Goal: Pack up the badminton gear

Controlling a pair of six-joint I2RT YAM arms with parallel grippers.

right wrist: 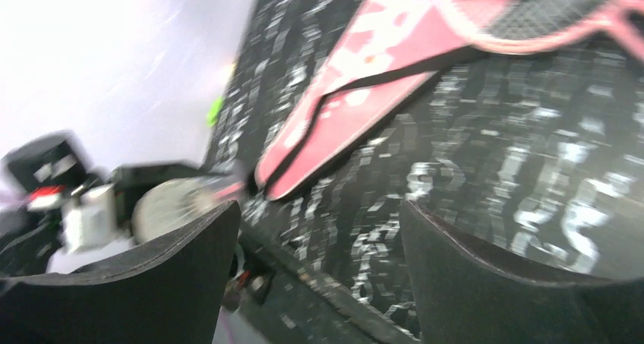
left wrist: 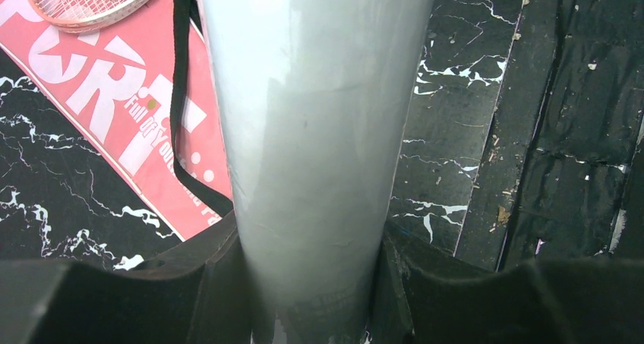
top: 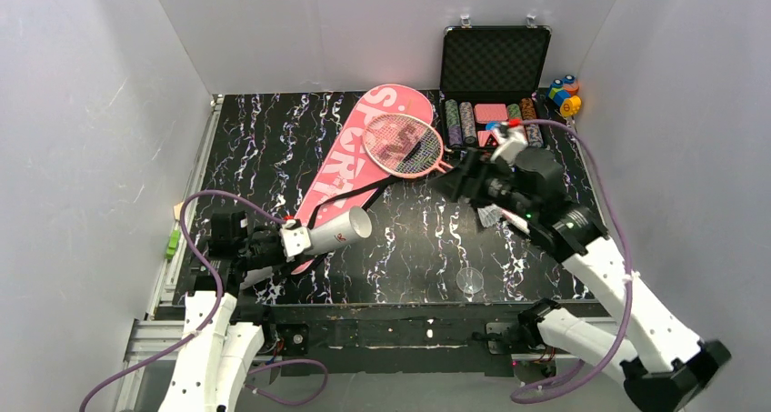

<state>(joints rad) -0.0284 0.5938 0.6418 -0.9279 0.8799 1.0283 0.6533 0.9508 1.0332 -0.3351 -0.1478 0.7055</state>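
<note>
Left gripper (top: pixel 293 240) clamped round white tube (top: pixel 335 231), lower left of top view. Tube long axis runs left to right, tilting slightly up-frame; open mouth faces centre, toward right gripper (top: pixel 461 181). Right gripper spread wide, nothing between fingers, hovers right of centre. Likely shuttlecock (top: pixel 491 216) on table (top: pixel 273 139) just under right wrist: right arm nearer. Racket (top: pixel 405 145) lies on pink SPORT bag (top: pixel 350 162), upper centre.
</note>
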